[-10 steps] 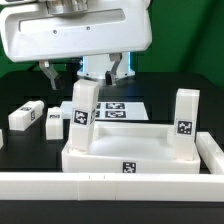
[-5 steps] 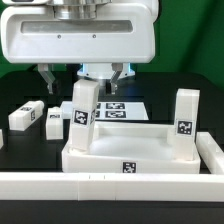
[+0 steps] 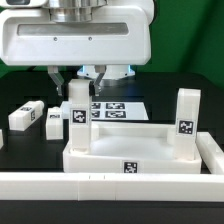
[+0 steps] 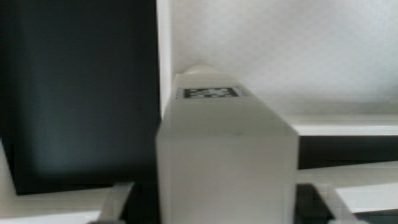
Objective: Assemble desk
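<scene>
The fingers [image 3: 51, 77] are closed on the upright leg [image 3: 78, 118], stood at the corner of the slab [image 3: 100, 160] on the exterior view's left, seemingly so it can be seated.

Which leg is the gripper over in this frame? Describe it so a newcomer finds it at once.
Start at the big white desk slab in the foreground. At its corner on the exterior view's left a white leg stands upright, directly under the gripper. The other upright leg has nothing above it, and the two loose legs lie flat off the slab.
</scene>
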Controlling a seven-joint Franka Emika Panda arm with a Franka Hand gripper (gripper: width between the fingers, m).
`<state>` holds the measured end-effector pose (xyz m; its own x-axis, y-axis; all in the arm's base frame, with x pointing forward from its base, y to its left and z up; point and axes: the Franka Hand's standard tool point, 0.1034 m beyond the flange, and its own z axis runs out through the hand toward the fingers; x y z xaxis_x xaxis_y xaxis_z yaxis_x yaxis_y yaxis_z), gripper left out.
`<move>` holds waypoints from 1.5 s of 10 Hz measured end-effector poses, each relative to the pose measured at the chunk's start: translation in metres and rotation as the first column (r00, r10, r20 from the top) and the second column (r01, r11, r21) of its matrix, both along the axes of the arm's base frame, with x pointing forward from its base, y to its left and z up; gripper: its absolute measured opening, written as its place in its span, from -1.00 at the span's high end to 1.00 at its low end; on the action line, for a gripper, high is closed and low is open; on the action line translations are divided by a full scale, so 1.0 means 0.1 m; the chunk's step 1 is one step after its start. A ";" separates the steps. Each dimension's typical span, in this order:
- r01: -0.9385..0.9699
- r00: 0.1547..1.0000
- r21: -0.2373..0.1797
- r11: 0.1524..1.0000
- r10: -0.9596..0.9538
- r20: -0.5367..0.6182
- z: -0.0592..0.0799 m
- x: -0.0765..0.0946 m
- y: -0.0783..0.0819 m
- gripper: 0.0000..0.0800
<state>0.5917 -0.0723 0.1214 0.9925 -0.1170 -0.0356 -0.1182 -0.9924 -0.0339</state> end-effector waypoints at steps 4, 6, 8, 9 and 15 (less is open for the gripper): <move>0.083 0.997 -0.001 0.997 -0.083 -0.003 0.00 0.00 0.00 0.28; 0.223 0.975 -0.006 0.975 -0.223 -0.008 0.00 0.00 0.01 0.27; 0.378 0.926 -0.005 0.926 -0.378 -0.013 -0.01 0.01 0.03 0.27; 0.513 0.858 0.005 0.858 -0.513 -0.023 -0.01 0.01 0.05 0.27; 0.911 0.412 -0.001 0.413 -0.908 -0.079 -0.02 0.01 0.08 0.27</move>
<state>0.5930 -0.0641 0.1190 0.3007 -0.9469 -0.1139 -0.9536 -0.3001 -0.0233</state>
